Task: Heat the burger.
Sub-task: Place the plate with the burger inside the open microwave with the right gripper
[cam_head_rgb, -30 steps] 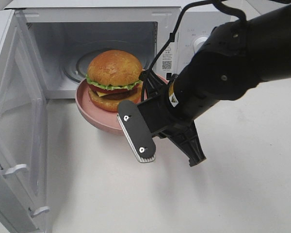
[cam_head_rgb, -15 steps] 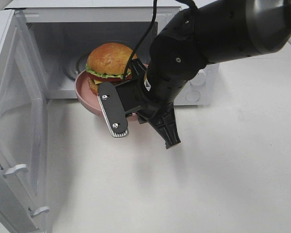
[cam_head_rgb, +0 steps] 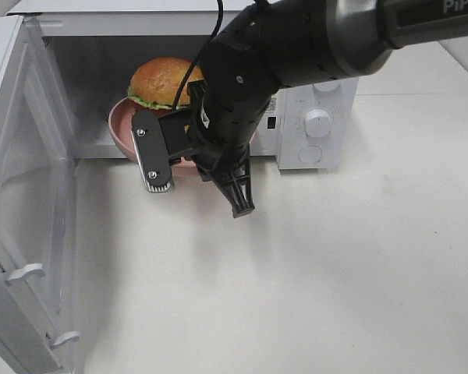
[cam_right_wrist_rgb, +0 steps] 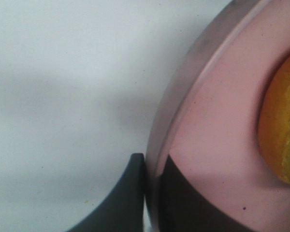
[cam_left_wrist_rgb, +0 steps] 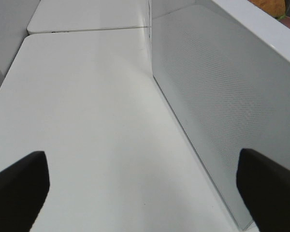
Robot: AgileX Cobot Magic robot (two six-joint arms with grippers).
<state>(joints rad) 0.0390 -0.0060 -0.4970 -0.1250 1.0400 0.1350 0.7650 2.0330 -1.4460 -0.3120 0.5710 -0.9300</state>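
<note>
The burger (cam_head_rgb: 162, 81), golden bun over green lettuce, sits on a pink plate (cam_head_rgb: 122, 127) held at the mouth of the open microwave (cam_head_rgb: 316, 117), partly inside the cavity. My right arm (cam_head_rgb: 249, 78) reaches in from the right and covers the plate's near side. In the right wrist view my right gripper (cam_right_wrist_rgb: 152, 169) is shut on the pink plate's rim (cam_right_wrist_rgb: 183, 96), one dark finger on each side, with the bun's edge (cam_right_wrist_rgb: 280, 130) showing. My left gripper (cam_left_wrist_rgb: 142, 193) is open and empty, high over the table beside the microwave door's outer face (cam_left_wrist_rgb: 222, 96).
The microwave door (cam_head_rgb: 23, 195) is swung wide open on the left and reaches the table's front. The control panel with knobs (cam_head_rgb: 318, 122) is on the right of the oven. White table (cam_head_rgb: 335, 273) stretches in front and to the right.
My right arm has carried the plate and burger left and back, from in front of the microwave into its opening. The left gripper has not moved.
</note>
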